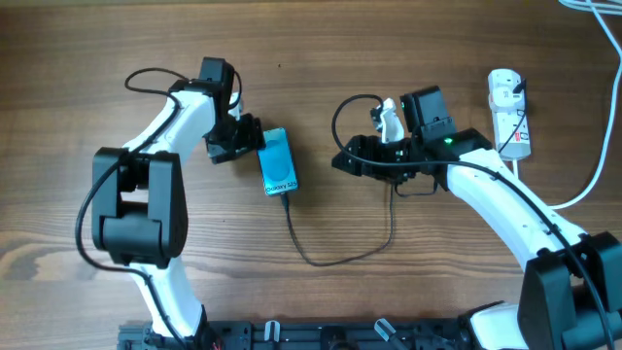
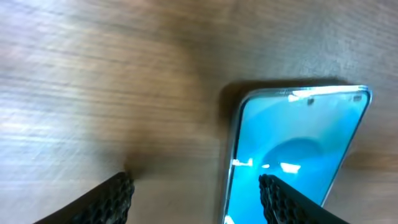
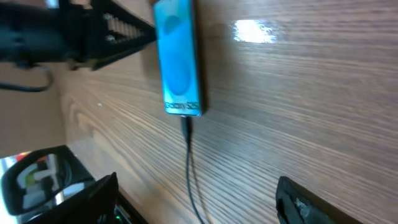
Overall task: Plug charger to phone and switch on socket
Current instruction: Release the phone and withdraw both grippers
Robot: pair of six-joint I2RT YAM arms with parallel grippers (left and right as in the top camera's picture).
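Note:
The phone [image 1: 278, 162] lies flat on the wooden table, teal screen up. It also shows in the left wrist view [image 2: 298, 155] and the right wrist view [image 3: 178, 62]. The charger [image 1: 321, 261], a thin black cable, has its tip in the phone's near end [image 3: 186, 127] and loops back under my right arm. My left gripper [image 1: 251, 138] is open at the phone's upper left edge, one finger over the screen [image 2: 196, 202]. My right gripper [image 1: 340, 160] is open and empty, right of the phone, with the cable lying on the table lower down. The white socket [image 1: 508, 114] lies at the far right.
A thick white cable [image 1: 603, 146] runs along the table's right edge past the socket. My left arm shows at the top left of the right wrist view [image 3: 62, 31]. The arm bases [image 1: 292, 335] stand at the table's front edge.

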